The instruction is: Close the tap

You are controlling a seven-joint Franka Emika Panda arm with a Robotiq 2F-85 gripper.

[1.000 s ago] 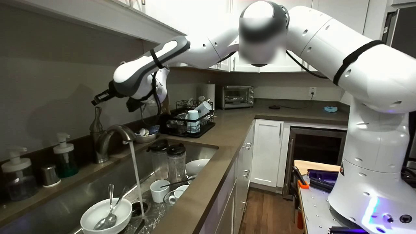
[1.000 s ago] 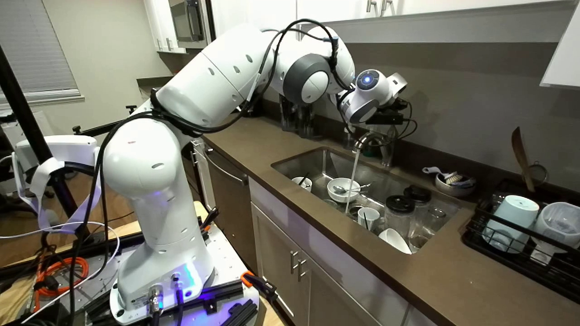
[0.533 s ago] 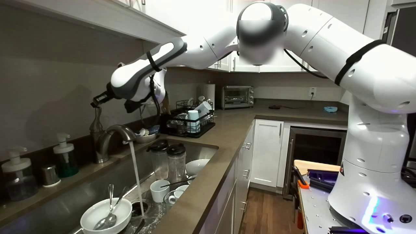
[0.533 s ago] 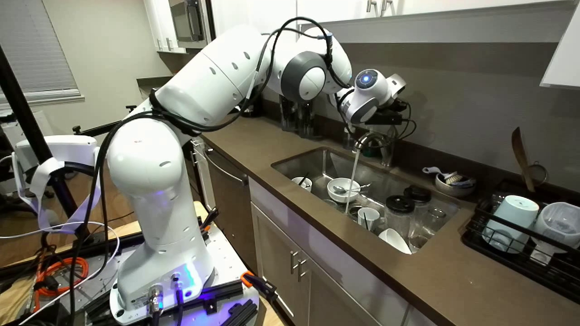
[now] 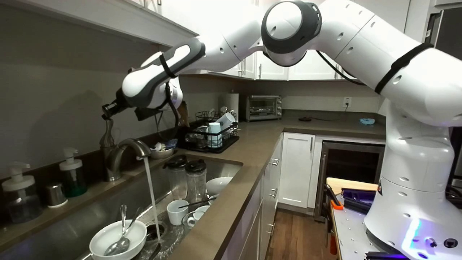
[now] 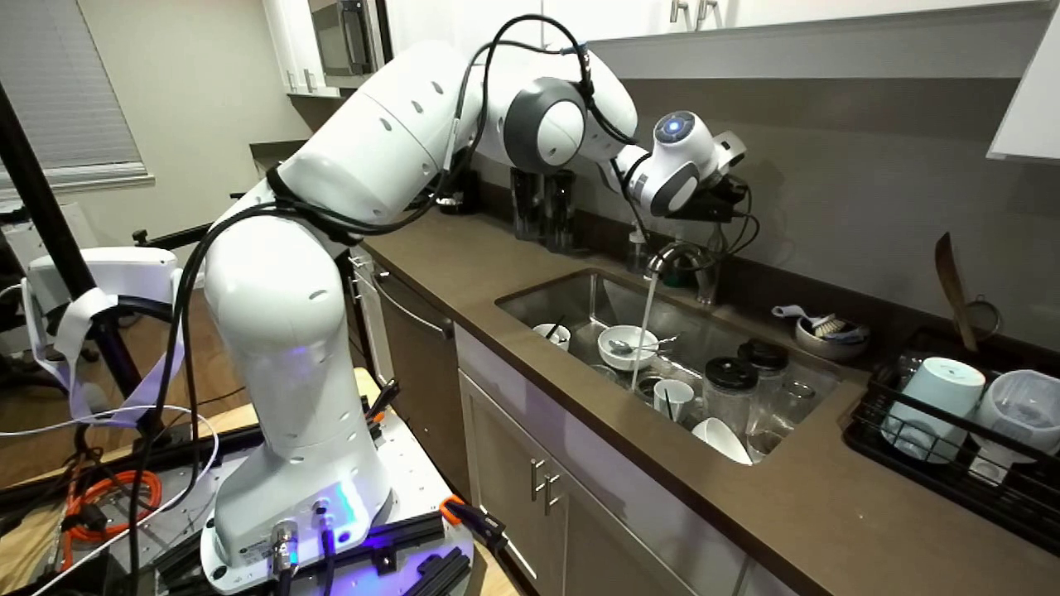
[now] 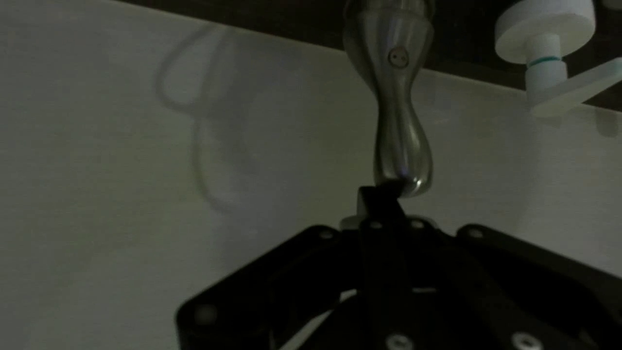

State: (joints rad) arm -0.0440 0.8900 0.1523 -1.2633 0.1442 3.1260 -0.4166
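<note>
Tap on the ledge behind a kitchen sink, metal, with an arched spout and slim upright lever. Stream of water from spout down into sink. Black gripper on a white robot arm, at the lever's tip; fingers together; impossible to tell whether touching it. In the sink, white bowl holding spoons, near the stream. Along the same ledge, pump bottles with white tops.

Tap looked smooth, satiny metal. Gripper looked matt. Arm shell looked glossy, plastic-like. Sink looked metallic; countertop looked smooth.
</note>
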